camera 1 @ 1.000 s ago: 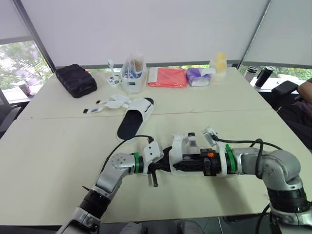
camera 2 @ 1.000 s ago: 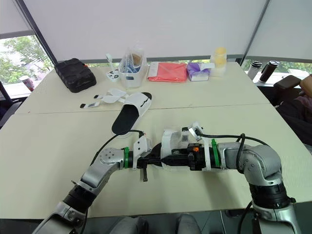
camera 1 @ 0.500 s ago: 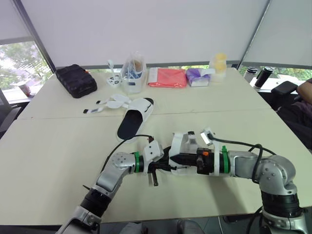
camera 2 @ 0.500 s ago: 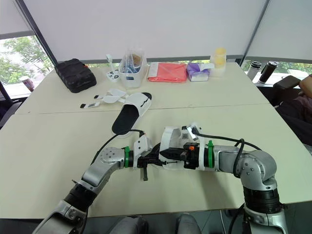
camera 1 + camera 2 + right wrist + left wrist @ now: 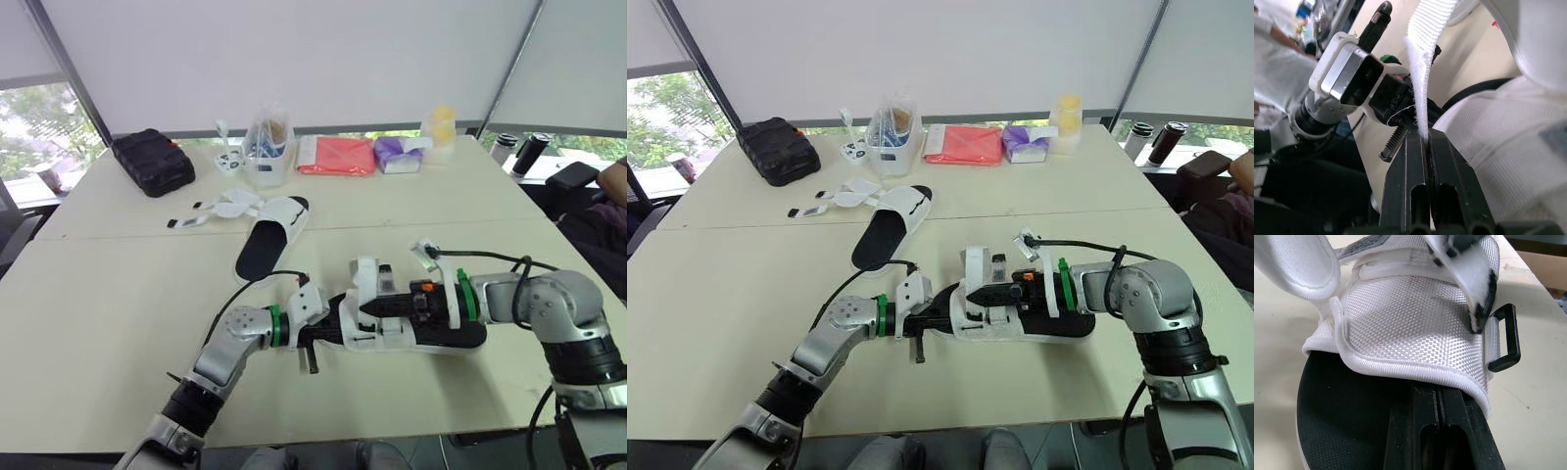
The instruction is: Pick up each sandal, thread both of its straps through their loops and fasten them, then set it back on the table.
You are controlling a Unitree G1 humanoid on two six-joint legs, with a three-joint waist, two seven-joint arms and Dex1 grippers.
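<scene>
A sandal (image 5: 431, 336) with a black sole and white upper lies at the front centre of the table. My left gripper (image 5: 328, 332) is shut on its toe end, fingers (image 5: 1422, 411) clamped on the edge under the white upper (image 5: 1410, 318). A black loop (image 5: 1507, 338) hangs off the upper's side. My right gripper (image 5: 367, 308) is shut on a white strap (image 5: 1422, 73), which stands upright above the sandal. A second sandal (image 5: 270, 231) lies further back to the left, its straps (image 5: 220, 208) spread open on the table.
Along the far edge stand a black bag (image 5: 152, 162), a clear container (image 5: 266, 147), a red pouch (image 5: 336, 155), a purple packet (image 5: 397, 154) and yellow cups (image 5: 442, 127). Bottles (image 5: 529, 152) and a person's arm (image 5: 613, 179) are at the right.
My right gripper has drawn back to the right with the strap, which now stands upright. More of the black sole shows at the heel end. The left gripper has stayed put.
</scene>
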